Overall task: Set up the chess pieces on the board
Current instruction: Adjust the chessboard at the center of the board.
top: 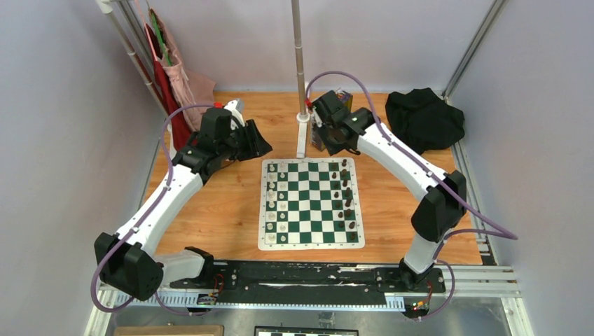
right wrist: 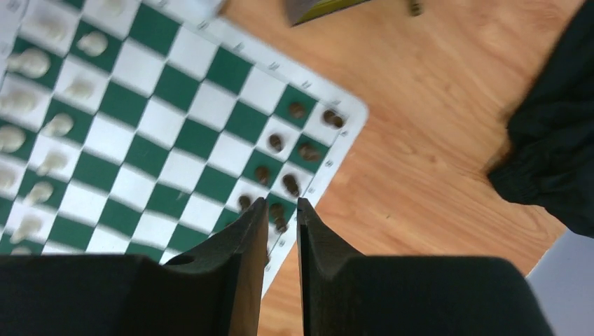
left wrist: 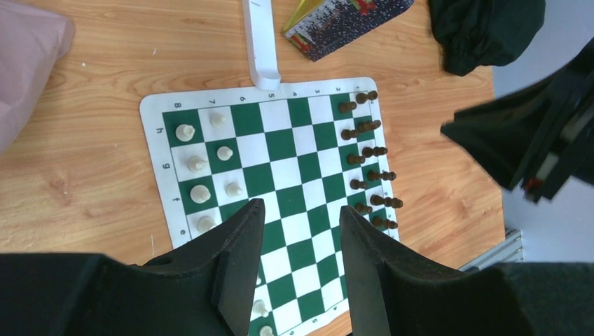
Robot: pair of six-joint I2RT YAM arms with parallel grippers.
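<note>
A: Wooden tabletop (top: 224, 210), grey walls round it, and a black cloth (top: 424, 117) bundled at the upper right of the overhead view. Where's the board?

B: The board (top: 312, 203) lies flat at the centre of that frame. In the left wrist view the dark chess pieces (left wrist: 356, 159) crowd its right-hand two files, some out on the white border. Cream pieces (left wrist: 199, 168) stand along the left side.

A: And the arms?

B: Both hang just above the board's top edge in the overhead frame, the left one toward the upper left. The left gripper (left wrist: 301, 234) has its fingers well apart with nothing between them. The right gripper (right wrist: 279, 222) shows only a narrow slit between its fingers, and I see nothing held there.

A: How would those dark figures handle?

B: My guess is light, hard, smooth and narrow-footed, so quick to tip. They stand close together. I'd come straight down, pinch one at the waist below the head, and open barely wider than it, or a neighbour goes over.

A: What can't you read?

B: Which figure is which, since all are too small. The right wrist view is smeared. The left fingers hide the board's lower squares in their own view. A dark speck (right wrist: 415, 7) at the top edge of the right wrist frame may be a stray piece, but I cannot tell.
</note>
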